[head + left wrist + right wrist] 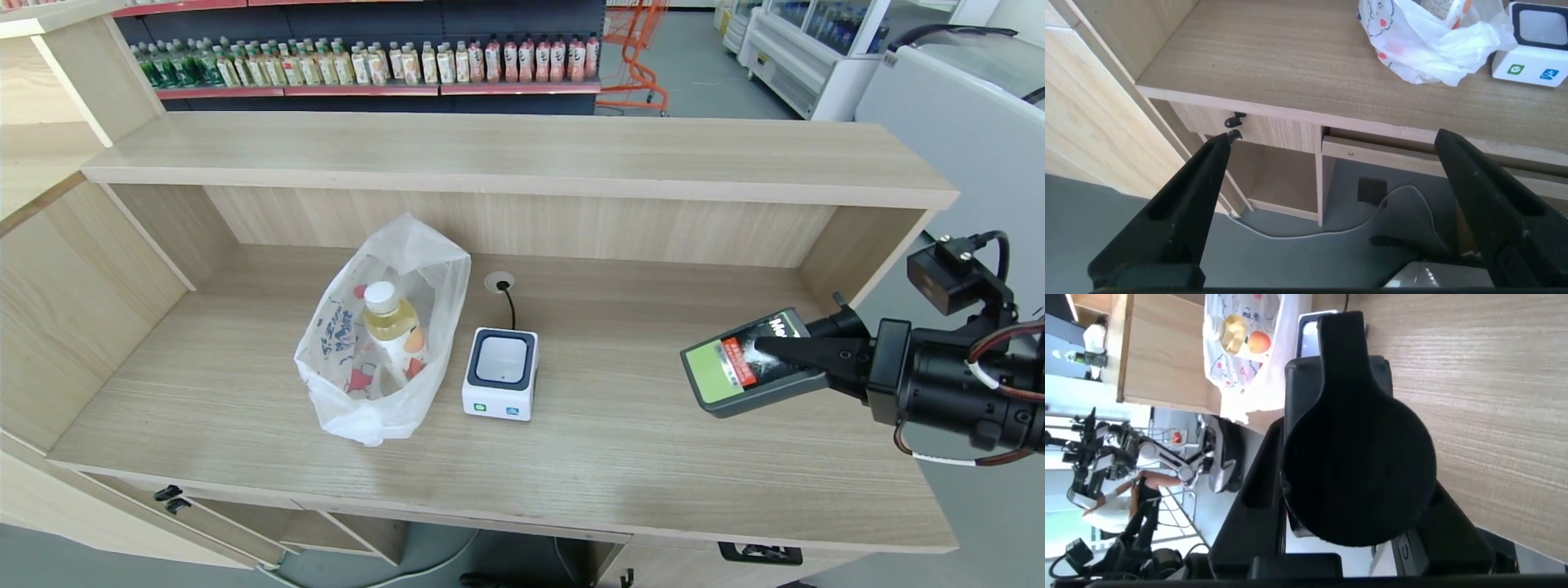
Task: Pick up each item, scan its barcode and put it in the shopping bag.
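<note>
My right gripper is shut on a dark grey box with a green end and a red label. It holds the box above the right part of the wooden counter, tilted and well right of the scanner. The white barcode scanner sits mid-counter with its cable running back to a hole. Just left of it stands the translucent shopping bag with a yellow-liquid bottle upright inside. My left gripper hangs open and empty higher than the counter's front edge, with the bag and the scanner farther off.
A raised wooden ledge and side walls close the counter's back and sides. Drawers sit under the front edge, and a cable lies on the floor. Beyond the counter are drink shelves and white freezers.
</note>
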{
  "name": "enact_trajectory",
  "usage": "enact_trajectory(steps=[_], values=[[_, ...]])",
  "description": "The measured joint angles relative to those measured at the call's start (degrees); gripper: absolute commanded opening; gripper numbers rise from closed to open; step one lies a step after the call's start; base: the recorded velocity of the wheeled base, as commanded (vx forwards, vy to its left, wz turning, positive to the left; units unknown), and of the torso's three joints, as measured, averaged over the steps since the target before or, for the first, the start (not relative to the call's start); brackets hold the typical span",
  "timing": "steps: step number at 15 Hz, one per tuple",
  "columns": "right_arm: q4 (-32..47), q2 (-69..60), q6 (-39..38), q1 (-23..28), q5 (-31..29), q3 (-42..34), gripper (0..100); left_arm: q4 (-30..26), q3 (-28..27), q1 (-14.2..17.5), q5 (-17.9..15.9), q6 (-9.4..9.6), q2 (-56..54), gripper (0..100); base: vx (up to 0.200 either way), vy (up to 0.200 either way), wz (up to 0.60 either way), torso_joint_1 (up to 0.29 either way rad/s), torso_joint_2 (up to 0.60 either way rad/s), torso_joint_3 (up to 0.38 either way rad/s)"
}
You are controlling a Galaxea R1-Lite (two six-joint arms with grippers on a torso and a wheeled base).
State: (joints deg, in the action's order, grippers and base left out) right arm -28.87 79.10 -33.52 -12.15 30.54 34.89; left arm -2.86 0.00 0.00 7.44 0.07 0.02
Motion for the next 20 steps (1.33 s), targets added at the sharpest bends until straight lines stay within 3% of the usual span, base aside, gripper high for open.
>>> enact_trajectory(steps=[12,16,20], values=[[-0.2,-0.2,1.4,0.2,-0.2,0.4,0,0.0,0.0,-0.1,0.0,0.11,0.0,100,0.0,0.2,0.0,0.003,0.0,0.002],[-0.4,1.0,10.3,2.0,-0.2,0.5,0,0.0,0.0,-0.1,-0.1,0.39,0.0,100,0.0,0.0,0.0,0.0,0.0,0.0],[-0.6,2.3,11.1,3.0,-0.3,0.5,0,0.0,0.0,-0.1,-0.1,0.39,0.0,100,0.15,0.0,0.0,0.002,0.0,0.003]])
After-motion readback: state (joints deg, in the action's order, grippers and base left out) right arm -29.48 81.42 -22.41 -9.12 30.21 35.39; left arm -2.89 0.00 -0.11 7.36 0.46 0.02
